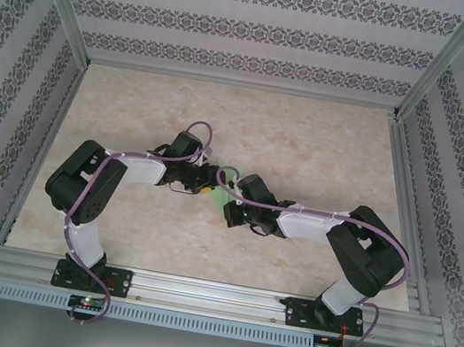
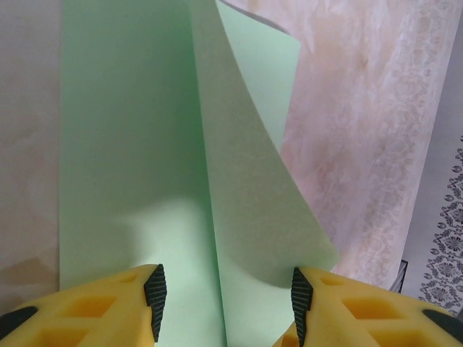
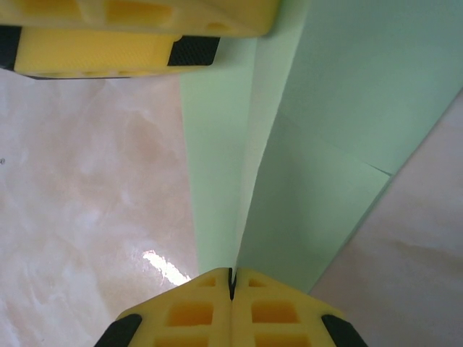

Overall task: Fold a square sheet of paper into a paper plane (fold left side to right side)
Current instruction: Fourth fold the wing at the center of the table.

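Here, paper (half-folded) in right hand.

Thin matt smooth square sheet of paper; glossy marbled table; matt yellow plastic left gripper.

square sheet of paper mostly hidden overhead, seemingly 1 sliver showing, far edge cropped close-up

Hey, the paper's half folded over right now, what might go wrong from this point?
1. The right pincer pinches the square sheet of paper at just one spot, and the lifted half curves, so it may land skewed and crease off-line.
2. The left pincer straddles the sheet open and seems to pin nothing, so the sheet could slide on the smooth table.
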Controlling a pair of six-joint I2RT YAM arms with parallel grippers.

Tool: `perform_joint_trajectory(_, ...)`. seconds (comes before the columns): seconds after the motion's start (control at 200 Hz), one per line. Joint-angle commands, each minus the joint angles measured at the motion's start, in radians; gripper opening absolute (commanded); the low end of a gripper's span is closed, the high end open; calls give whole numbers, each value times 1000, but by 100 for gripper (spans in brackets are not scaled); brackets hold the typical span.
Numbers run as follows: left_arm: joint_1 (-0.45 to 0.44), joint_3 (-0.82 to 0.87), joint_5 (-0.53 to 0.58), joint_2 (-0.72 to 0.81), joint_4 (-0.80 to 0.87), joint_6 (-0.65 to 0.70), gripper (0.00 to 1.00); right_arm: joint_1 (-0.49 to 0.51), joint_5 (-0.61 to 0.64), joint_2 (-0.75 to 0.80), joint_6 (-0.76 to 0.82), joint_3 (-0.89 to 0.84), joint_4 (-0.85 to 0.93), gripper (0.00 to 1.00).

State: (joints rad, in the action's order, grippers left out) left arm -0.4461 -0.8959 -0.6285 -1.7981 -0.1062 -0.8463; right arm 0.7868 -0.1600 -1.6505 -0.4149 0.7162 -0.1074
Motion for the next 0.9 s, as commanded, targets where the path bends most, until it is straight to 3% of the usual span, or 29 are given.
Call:
perform_joint_trajectory(0.0,-14,-28,-12,-24,-19,-5,52,-15,-31,-15,-8,-9,-19,5)
perform_joint_trajectory(0.894,-15,-49,33,-94,58,12,55,-61,-149,-69,-29,-15,-71,5)
